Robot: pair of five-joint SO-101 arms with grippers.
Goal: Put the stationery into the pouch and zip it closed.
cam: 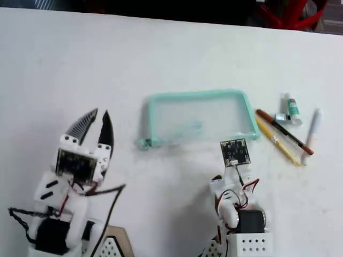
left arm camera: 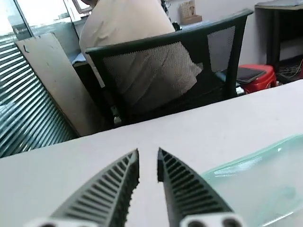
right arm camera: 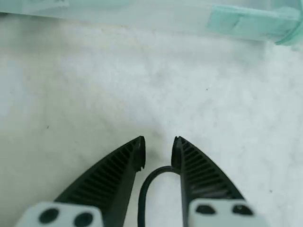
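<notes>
A translucent mint-green pouch [cam: 198, 119] lies flat at the table's middle, its zipper pull at the near left corner [cam: 143, 143]. Right of it lie a brown pen [cam: 284, 131], a yellow pencil [cam: 277, 141], a white pen [cam: 312, 128] and a small green-and-white tube [cam: 291, 108]. My left gripper [cam: 99, 119] stands open, left of the pouch and apart from it, with nothing between its fingers. In its own view the left gripper [left arm camera: 148, 163] has the pouch [left arm camera: 265, 179] off to one side. My right gripper [right arm camera: 158, 146] is open over bare table just short of the pouch's near edge [right arm camera: 255, 21].
The white table [cam: 80, 59] runs wide to the left and far side. The right arm's wrist board [cam: 235, 151] hangs over the pouch's near right corner. A black mesh chair [left arm camera: 165, 61] with a seated person stands beyond the far edge.
</notes>
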